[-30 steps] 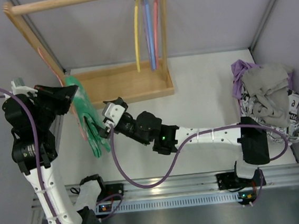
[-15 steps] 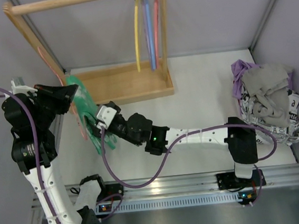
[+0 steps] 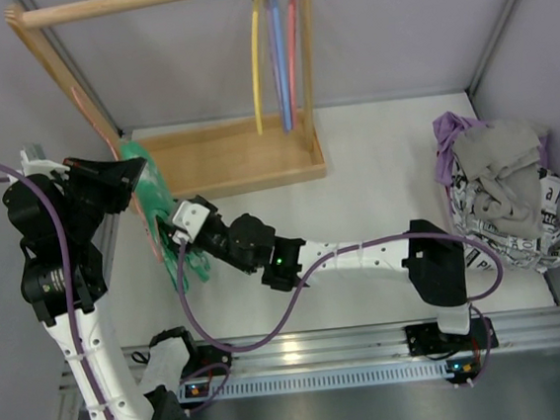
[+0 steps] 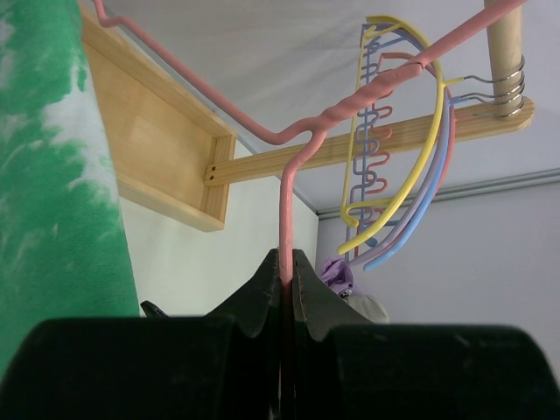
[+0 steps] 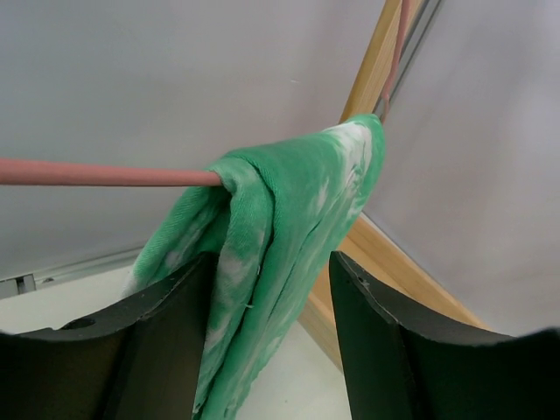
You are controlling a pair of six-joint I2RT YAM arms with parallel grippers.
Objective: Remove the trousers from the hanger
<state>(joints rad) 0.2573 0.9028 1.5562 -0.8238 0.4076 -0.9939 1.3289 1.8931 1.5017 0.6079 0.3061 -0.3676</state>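
The green speckled trousers (image 3: 161, 207) hang folded over the bar of the thin pink hanger (image 3: 142, 218) at the left of the table. They also show in the right wrist view (image 5: 280, 236) and the left wrist view (image 4: 52, 175). My left gripper (image 4: 287, 262) is shut on the pink hanger's wire (image 4: 284, 201) below its hook and holds it up. My right gripper (image 5: 271, 289) is open, its two fingers standing either side of the hanging trousers just under the hanger bar (image 5: 105, 172).
A wooden rack (image 3: 245, 154) stands at the back with yellow, blue and red hangers (image 3: 275, 52) on its rail. A pile of grey, purple and printed clothes (image 3: 502, 194) lies at the right edge.
My right arm has reached further left, bringing its open gripper onto the trousers. The left arm and hanger have stayed in place.
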